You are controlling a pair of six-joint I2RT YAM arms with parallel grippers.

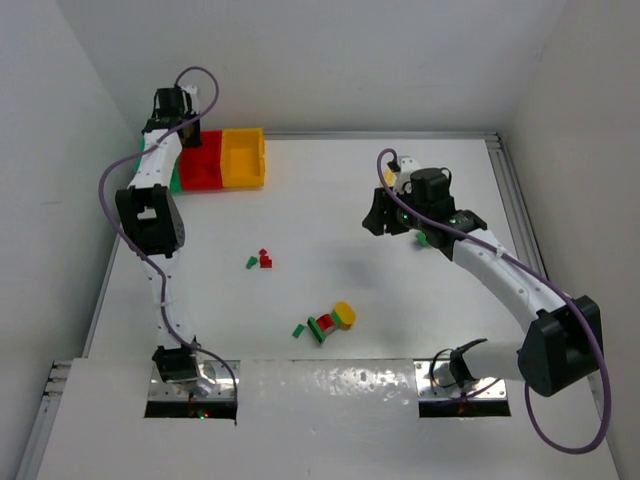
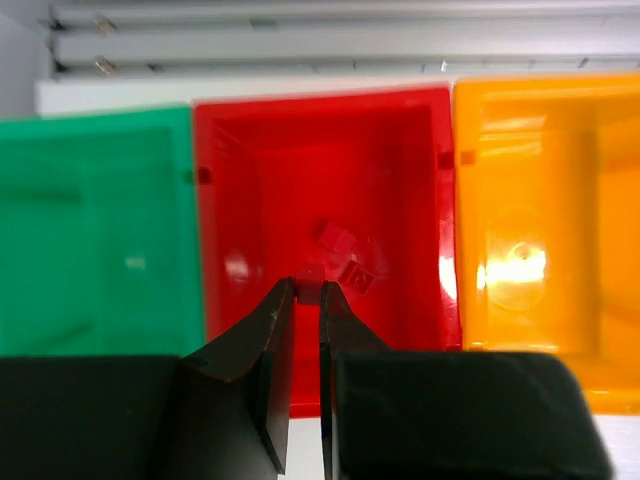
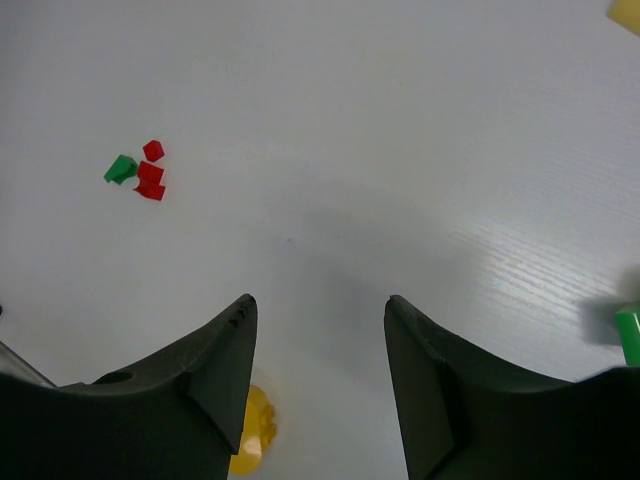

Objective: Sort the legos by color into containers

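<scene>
Where the left fingers (image 2: 293,305) hang: over the red bin (image 2: 400,130), clamped on a red lego (image 2: 310,284)
Right fingers (image 1: 376,216): apart, empty, above the counter (image 1: 330,190)
Loose legos (image 1: 264,260): mid-counter

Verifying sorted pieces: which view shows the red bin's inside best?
Left wrist: it looks straight into the red bin, red bricks visible on its floor. Top external shows it small, partly behind the left arm. Right wrist misses it.

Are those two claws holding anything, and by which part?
The right gripper: open, empty. The left gripper: shut above the red plastic bin; a tiny red brick sits at its tips, but whether it is pinched cannot be told.
</scene>
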